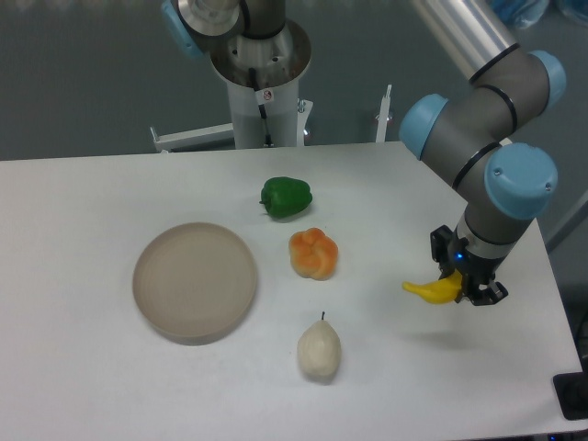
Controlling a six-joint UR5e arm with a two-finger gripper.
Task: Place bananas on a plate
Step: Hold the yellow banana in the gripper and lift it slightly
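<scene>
Holding the banana (432,290) off the white table (83,386), my gripper (462,287) is clamped on its right end at about four o'clock from the table's middle, the yellow tip sticking out toward nine o'clock. A shadow lies on the tabletop below it. The beige plate (195,281) sits well apart at nine o'clock. Between us lie an orange pepper (313,253), a green pepper (286,196) at its eleven o'clock, and a pale pear (318,348) at its six.
</scene>
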